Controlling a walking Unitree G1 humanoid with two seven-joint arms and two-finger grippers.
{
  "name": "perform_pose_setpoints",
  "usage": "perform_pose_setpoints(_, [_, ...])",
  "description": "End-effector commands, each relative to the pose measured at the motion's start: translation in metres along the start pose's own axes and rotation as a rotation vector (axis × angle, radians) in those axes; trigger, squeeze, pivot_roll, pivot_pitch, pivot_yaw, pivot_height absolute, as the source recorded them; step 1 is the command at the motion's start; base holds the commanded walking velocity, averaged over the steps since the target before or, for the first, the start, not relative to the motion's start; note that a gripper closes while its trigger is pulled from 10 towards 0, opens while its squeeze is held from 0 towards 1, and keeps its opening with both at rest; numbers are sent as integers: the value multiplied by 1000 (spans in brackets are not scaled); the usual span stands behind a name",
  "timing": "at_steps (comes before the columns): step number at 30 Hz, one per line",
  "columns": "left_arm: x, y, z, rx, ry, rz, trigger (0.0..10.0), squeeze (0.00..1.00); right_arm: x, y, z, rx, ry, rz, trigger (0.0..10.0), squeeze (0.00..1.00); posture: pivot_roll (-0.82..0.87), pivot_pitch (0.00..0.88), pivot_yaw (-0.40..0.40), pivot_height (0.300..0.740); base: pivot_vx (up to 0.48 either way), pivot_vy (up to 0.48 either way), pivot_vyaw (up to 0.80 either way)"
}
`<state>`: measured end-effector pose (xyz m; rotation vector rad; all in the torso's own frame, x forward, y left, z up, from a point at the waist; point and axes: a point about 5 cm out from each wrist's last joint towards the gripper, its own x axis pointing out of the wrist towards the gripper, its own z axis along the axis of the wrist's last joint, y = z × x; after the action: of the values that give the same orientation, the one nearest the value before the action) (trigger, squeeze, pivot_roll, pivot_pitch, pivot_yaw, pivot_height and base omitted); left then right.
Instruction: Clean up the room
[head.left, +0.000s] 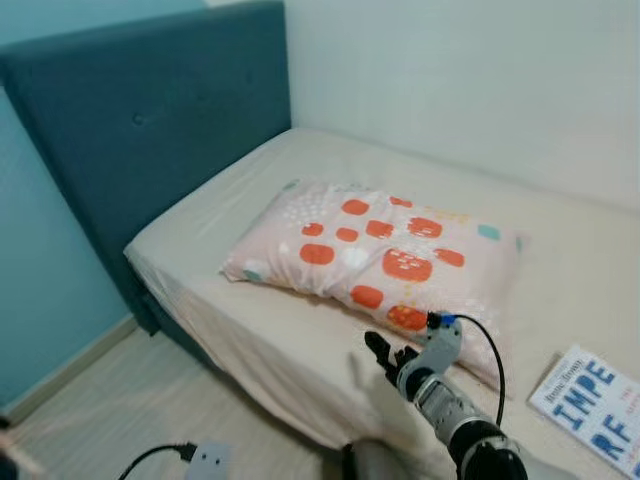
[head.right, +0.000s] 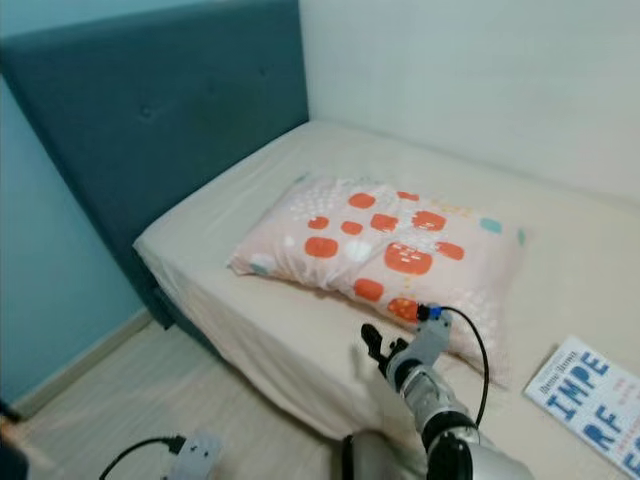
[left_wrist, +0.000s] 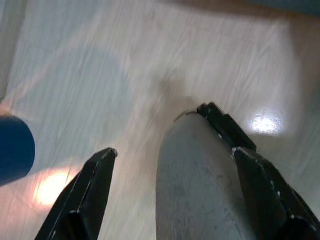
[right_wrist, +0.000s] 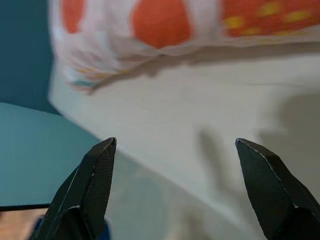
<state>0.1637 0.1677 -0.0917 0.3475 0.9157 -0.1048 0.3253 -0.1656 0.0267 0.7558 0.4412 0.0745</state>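
A: From the left eye view, what lies on the bed (head.left: 250, 330)?
B: A soft, puffy pillow (head.left: 378, 252) in pink cloth with orange blotches, lying crosswise toward the padded blue headboard (head.left: 150, 130). A book (head.left: 592, 405) with big blue letters lies flat at the mattress's near right edge. The sheet is smooth and cream.

A: And the right gripper (head.left: 385, 352)?
B: It hovers at the mattress's near edge, just short of the pillow's near side.

A: The right eye view?
B: Same scene, with pale wood-grain floor (head.right: 150, 400) beside the bed.

A: The left wrist view?
B: The left gripper (left_wrist: 172, 162) points down at glossy planks, fingers spread apart, holding nothing.

A: The right wrist view?
B: Black tapered fingers (right_wrist: 95, 185) stand wide apart, empty, facing the pillow's edge above the sheet.
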Motion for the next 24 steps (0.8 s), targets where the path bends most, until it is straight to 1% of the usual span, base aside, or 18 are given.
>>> perform_pose_setpoints(1, [-21, -12, -66, 21, 254, -53, 10000, 0, 2, 5, 4, 46, -23, 31, 10000, 0, 1, 167, -3, 560, 0, 0, 0])
perform_pose_setpoints(6, [-26, -12, -77, 39, 274, -50, 10000, 0, 7, 16, 18, 75, -72, 75, 10000, 0, 25, 209, 10, 535, 0, 0, 0])
perform_pose_setpoints(8, [-28, -12, -82, 45, 281, -49, 10000, 0, 9, 21, 26, 88, -109, 97, 10000, 0, 34, 226, 13, 535, 0, 0, 0])
perform_pose_setpoints(9, [-30, -12, -86, 49, 285, -48, 10000, 0, 10, 25, 37, 106, -149, 113, 10000, 0, 43, 242, 17, 535, 0, 0, 0])
perform_pose_setpoints(10, [-30, -12, -86, 49, 285, -48, 10000, 0, 10, 25, 37, 106, -149, 113, 10000, 0, 43, 242, 17, 535, 0, 0, 0])
perform_pose_setpoints(11, [-32, -12, -89, 51, 288, -49, 10000, 0, 10, 27, 45, 123, -182, 123, 10000, 0, 53, 257, 22, 535, 0, 0, 0])
perform_pose_setpoints(13, [-32, -13, -90, 52, 288, -50, 10000, 0, 10, 27, 48, 128, -191, 128, 10000, 0, 53, 257, 22, 535, 0, 0, 0])
perform_pose_setpoints(14, [-34, -13, -92, 59, 290, -55, 10000, 0, 9, 28, 58, 143, -230, 135, 10000, 0, 72, 285, 26, 535, 0, 0, 0])
perform_pose_setpoints(15, [-35, -14, -94, 64, 291, -58, 10000, 0, 8, 28, 65, 154, -257, 140, 10000, 0, 72, 285, 26, 535, 0, 0, 0])
perform_pose_setpoints(16, [-37, -15, -98, 66, 294, -61, 10000, 0, 7, 28, 75, 161, -291, 143, 10000, 0, 88, 313, 30, 535, 0, 0, 0])
perform_pose_setpoints(18, [-42, -16, -105, 65, 302, -62, 10000, 0, 5, 28, 90, 173, -341, 146, 10000, 0, 101, 342, 33, 535, 0, 0, 0])
perform_pose_setpoints(19, [-44, -17, -108, 64, 305, -63, 10000, 0, 4, 28, 96, 178, -361, 147, 10000, 0, 101, 342, 33, 535, 0, 0, 0])
perform_pose_setpoints(22, [-45, -17, -109, 63, 307, -63, 10000, 0, 3, 28, 99, 182, -372, 148, 10000, 0, 101, 342, 33, 535, 0, 0, 0])
perform_pose_setpoints(23, [-48, -19, -114, 60, 314, -63, 10000, 0, 0, 26, 109, 198, -404, 140, 10000, 0, 122, 388, 34, 535, 0, 0, 0])
perform_pose_setpoints(24, [-52, -18, -120, 57, 321, -62, 10000, 0, -3, 24, 120, 213, -437, 123, 10000, 0, 132, 416, 32, 535, 0, 0, 0])
